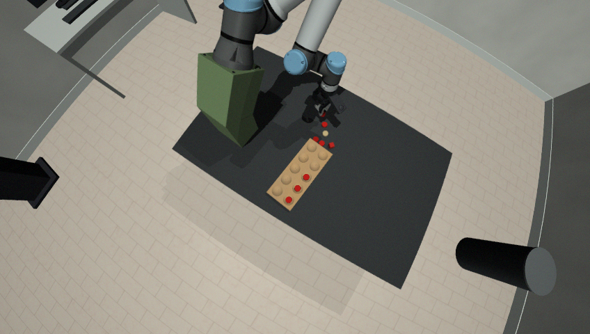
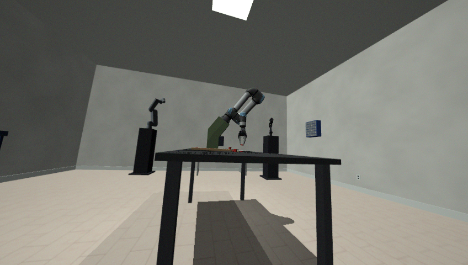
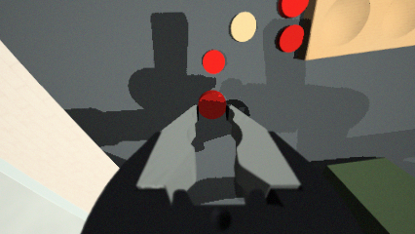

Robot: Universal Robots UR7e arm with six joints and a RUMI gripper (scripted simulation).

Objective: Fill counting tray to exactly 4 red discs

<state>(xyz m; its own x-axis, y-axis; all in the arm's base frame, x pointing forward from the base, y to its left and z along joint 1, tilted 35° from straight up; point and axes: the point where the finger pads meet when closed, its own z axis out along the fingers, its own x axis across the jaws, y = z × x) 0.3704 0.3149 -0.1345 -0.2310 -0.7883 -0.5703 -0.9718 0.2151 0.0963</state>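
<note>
Tool [image 1: 322,110] [image 2: 242,143] [image 3: 211,106] is gripping a red disc [image 1: 323,114] [image 2: 242,144] [image 3: 212,104] by opposite edges, above the bench [image 1: 372,165] [image 2: 256,158] [image 3: 112,88], beyond the tray's [image 1: 301,172] [image 2: 209,149] [image 3: 358,26] far end. Disc is looking light, stiff, perhaps slippery; rim grip is seeming right, leaving its flat face level for a pocket.

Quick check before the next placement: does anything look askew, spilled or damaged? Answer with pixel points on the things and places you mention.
Nothing looks spilled or damaged. Three red discs sit in pockets of the tray [image 1: 300,168]; the tool [image 1: 322,112] [image 2: 242,144] [image 3: 211,106] grips another.
</note>
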